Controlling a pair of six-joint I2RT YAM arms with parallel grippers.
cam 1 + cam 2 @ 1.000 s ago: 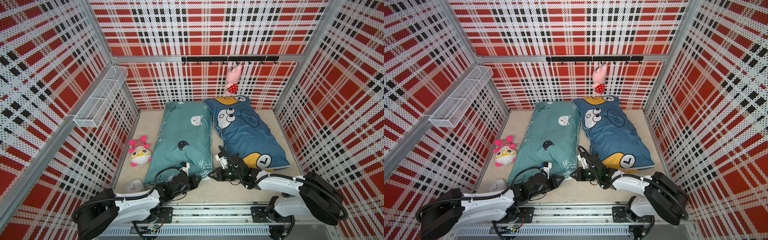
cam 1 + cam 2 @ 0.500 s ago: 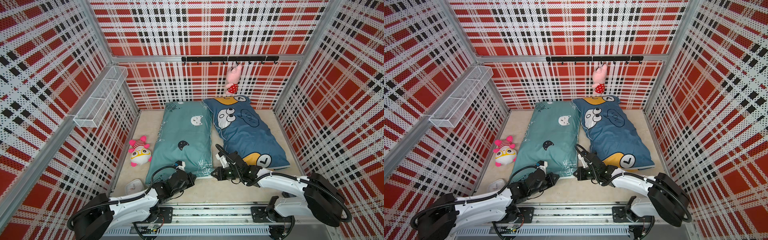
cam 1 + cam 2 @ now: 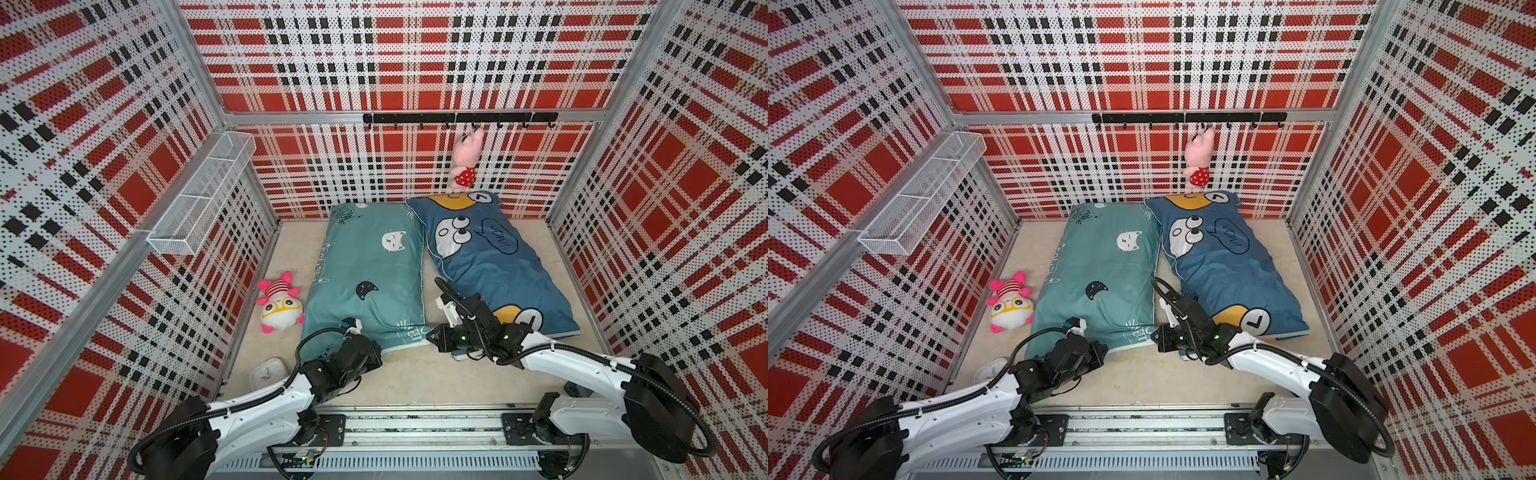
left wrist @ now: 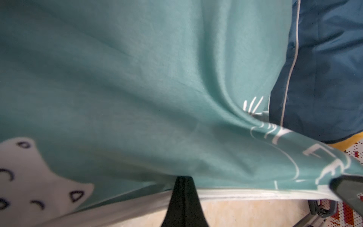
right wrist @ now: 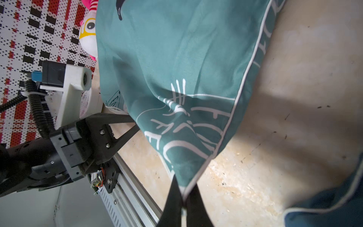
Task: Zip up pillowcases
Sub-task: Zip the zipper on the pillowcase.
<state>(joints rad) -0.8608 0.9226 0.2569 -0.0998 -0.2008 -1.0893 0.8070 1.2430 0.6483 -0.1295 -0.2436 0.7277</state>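
Observation:
Two pillowcases lie side by side on the beige floor. In both top views the teal pillowcase (image 3: 365, 270) (image 3: 1100, 270) is on the left and the blue pillowcase (image 3: 490, 257) (image 3: 1225, 257) on the right. My left gripper (image 3: 376, 357) (image 4: 183, 178) is shut at the teal one's near edge, its tips on the zip line. Whatever it pinches is hidden. In the left wrist view the seam looks closed toward the blue pillowcase (image 4: 324, 68) and gapes on the other side. My right gripper (image 3: 432, 334) (image 5: 183, 188) is shut on the teal pillowcase's (image 5: 176, 59) near right corner.
A pink-and-white plush with yellow glasses (image 3: 280, 305) lies left of the teal pillowcase. A small white clock (image 3: 268, 372) sits by the left arm. A pink plush (image 3: 465, 160) hangs from the back hook rail. A wire basket (image 3: 199, 195) juts from the left wall.
My left gripper has slid leftward along the teal pillowcase's near edge. The right gripper has kept its hold on the corner and barely moved.

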